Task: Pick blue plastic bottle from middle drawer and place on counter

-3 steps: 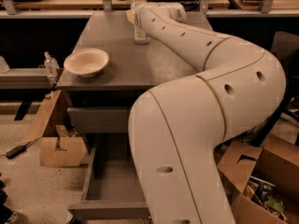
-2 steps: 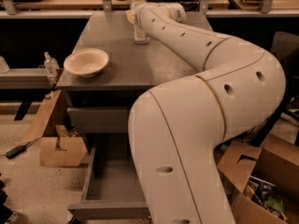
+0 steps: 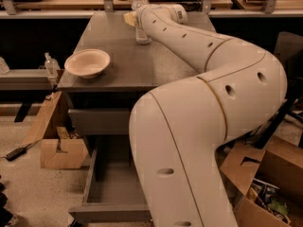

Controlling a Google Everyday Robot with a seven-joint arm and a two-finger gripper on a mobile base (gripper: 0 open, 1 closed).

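The blue plastic bottle, clear with a white cap, stands upright near the middle of the grey counter. My arm reaches from the lower right across the counter. Its wrist covers the bottle's middle. My gripper is at the bottle, mostly hidden behind the wrist. The middle drawer is pulled open below the counter, and the part of its grey floor that shows is bare; my arm covers its right side.
A cream bowl sits near the counter's left edge. A clear nozzle bottle stands on a ledge to the left. Cardboard boxes lie on the floor at left and right. A wooden bench runs behind.
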